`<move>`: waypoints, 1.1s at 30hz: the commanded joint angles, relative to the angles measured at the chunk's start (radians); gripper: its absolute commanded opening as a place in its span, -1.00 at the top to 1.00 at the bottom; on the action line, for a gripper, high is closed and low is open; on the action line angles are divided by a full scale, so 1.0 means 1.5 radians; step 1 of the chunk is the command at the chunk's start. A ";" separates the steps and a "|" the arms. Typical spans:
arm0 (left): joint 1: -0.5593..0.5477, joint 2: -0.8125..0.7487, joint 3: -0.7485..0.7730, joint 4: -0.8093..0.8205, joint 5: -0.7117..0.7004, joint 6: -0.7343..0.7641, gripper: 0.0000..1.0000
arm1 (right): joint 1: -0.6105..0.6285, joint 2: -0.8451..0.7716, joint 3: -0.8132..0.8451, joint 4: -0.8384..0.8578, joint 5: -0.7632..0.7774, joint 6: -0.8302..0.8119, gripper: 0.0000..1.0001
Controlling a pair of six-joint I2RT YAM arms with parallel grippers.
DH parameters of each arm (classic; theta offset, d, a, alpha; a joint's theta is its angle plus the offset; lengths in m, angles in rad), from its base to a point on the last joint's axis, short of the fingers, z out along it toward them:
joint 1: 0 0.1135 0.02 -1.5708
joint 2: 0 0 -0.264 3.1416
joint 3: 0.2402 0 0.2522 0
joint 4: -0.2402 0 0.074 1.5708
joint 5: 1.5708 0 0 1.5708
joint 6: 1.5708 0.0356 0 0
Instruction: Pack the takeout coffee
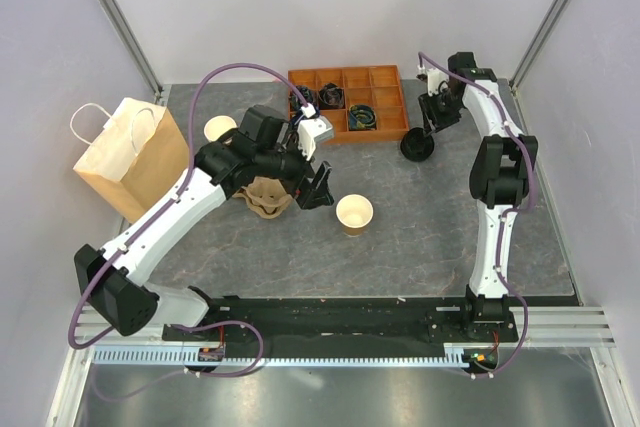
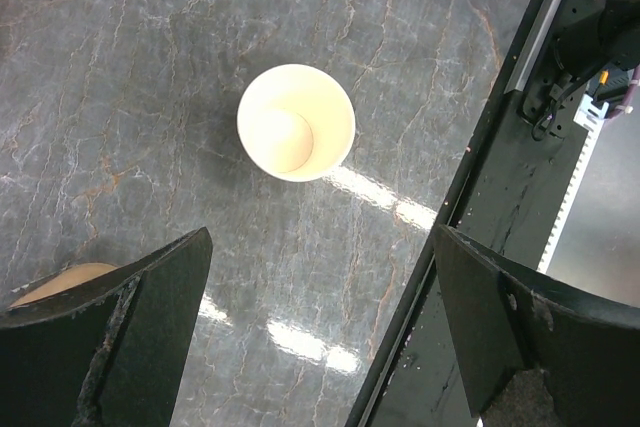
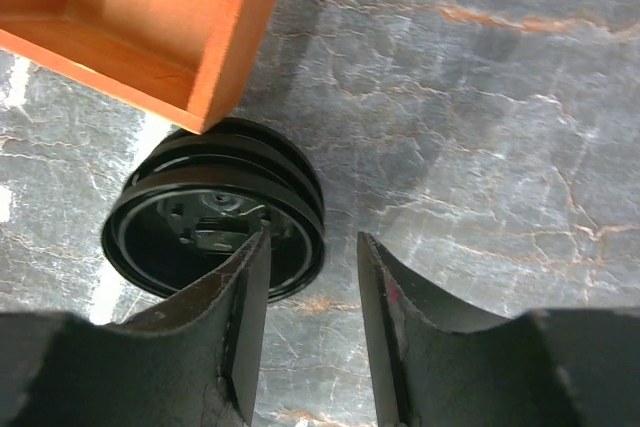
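Lid pick-up is judged in hand: the right tool [image 3: 312,242], released astride the rim of the black lid [image 3: 170,237], must next be clenched; the left tool [image 2: 320,237] is seen released, empty.

The paper bag [image 1: 130,152] stood at the left edge of the table [image 1: 420,247], with the rear cup [image 1: 220,128] just behind it to the right. The compartment tray [image 1: 348,102] lay at back centre, with small items in several cells. The lids [image 1: 417,146] sat just off the tray's near right corner, possibly touching it, with the right end effector [image 1: 424,135] over them. The middle cup [image 1: 354,214] stood right of the left end effector [image 1: 315,185], which hung beside a cardboard carrier [image 1: 265,197].
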 commanded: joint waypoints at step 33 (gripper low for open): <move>0.003 0.013 0.036 0.008 0.001 0.026 -0.99 | 0.009 -0.089 -0.051 0.027 -0.047 -0.017 1.00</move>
